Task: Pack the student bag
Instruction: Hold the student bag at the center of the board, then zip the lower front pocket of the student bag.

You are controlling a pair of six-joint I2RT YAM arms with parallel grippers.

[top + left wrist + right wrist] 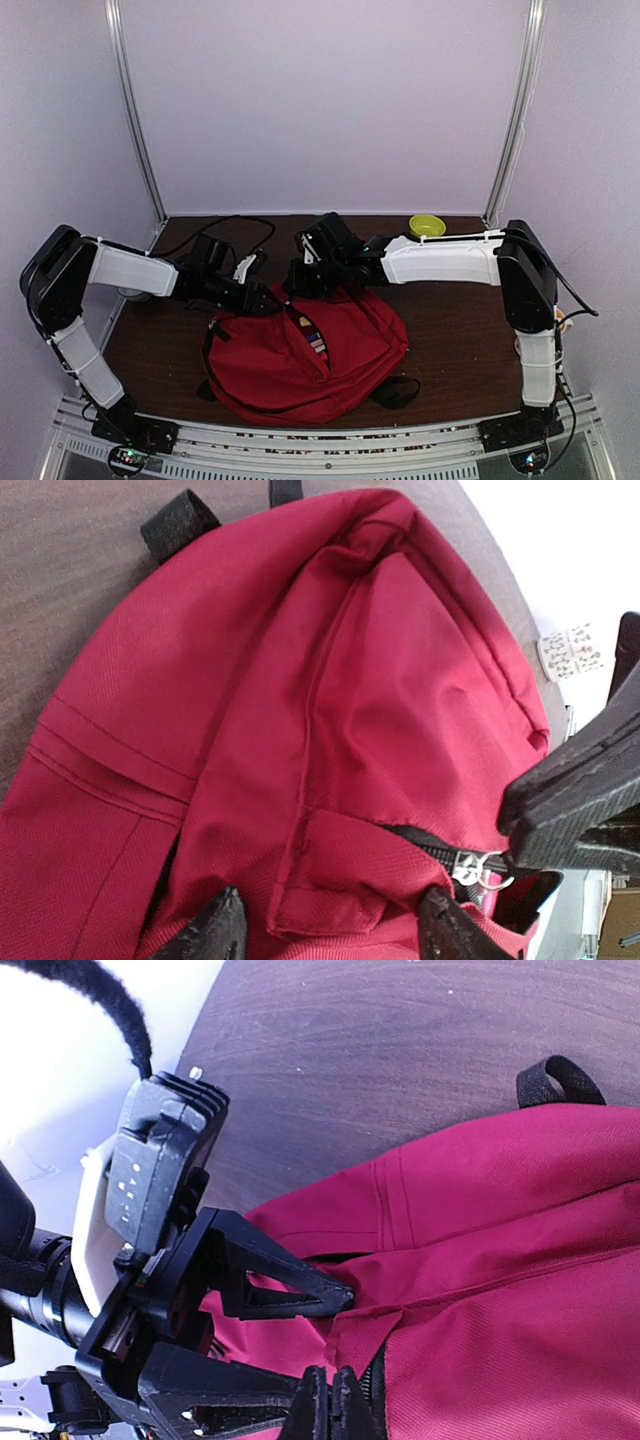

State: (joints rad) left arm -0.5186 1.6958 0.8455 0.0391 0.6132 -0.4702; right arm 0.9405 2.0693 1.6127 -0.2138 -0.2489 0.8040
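**Bag mouth: right pinching, left spread over the flap**

The student bag lies flat on the table, from centre toward 6 o'clock. Both arms meet at its 11–12 o'clock edge, where the zipper line runs.

The right gripper has its fingers pressed together, pinching the bag at the zipper seam. From the left wrist, the zipper pull sits right at its tip. I can't tell whether it has the pull itself or only the fabric edge. My read is that it's the one that draws the zipper pull along to close the bag, while the other arm holds the fabric.

The left gripper has its fingers spread, straddling a folded flap of red fabric just beside the zipper. It's clamping nothing. Lined up like that, it looks set to bite the flap and hold it steady while the right zips the bag shut.

The opening shows as a slit from the bag's 12 toward its 5 o'clock in the overhead view. Something colourful shows inside, too small to name.

A green bowl sits at the table's far edge, about 1 o'clock, well apart from the bag. It looks out of play.

Risk: the fabric is soft. If the left gripper closes on both layers, it may block the zipper instead of helping it close.
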